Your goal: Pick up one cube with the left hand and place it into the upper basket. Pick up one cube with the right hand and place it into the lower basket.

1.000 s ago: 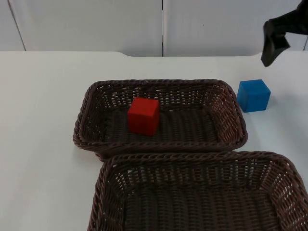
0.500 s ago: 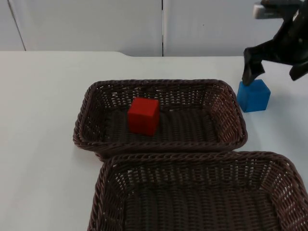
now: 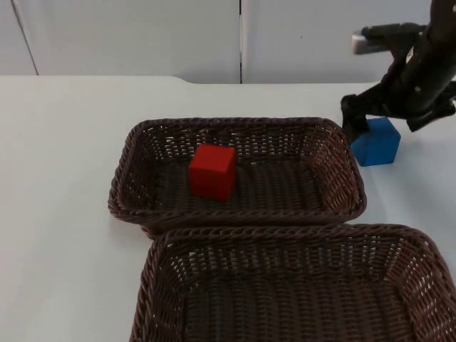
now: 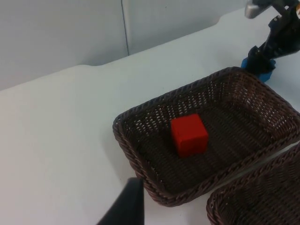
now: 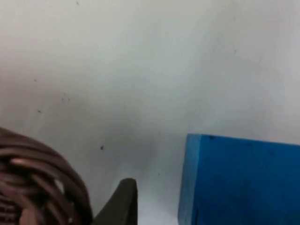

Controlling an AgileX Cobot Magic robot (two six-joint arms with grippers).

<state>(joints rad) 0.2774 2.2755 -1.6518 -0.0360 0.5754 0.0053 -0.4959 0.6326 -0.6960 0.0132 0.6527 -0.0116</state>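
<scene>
Right gripper [image 3: 385, 117]: low over the white table top [image 3: 64, 142], fingers spread apart and straddling the solid blue cube [image 3: 376, 141], which sits on the table just beside the right end of the upper dark-brown woven wicker basket [image 3: 125, 185]. Solid red cube [image 3: 212, 171]: resting inside the upper basket, left of centre; the lower dark-brown woven wicker basket [image 3: 153, 285] lies directly in front, a narrow gap between the rims. Left gripper [image 4: 129, 206]: waiting above the table near the upper basket's left end; whether its fingers are apart or together cannot be told.

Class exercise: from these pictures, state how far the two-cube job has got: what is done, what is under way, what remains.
Done: the red cube lies in the upper basket. Under way: the right gripper is open around the blue cube, which sits on the table. Left: grasping it and placing it in the lower basket.
</scene>
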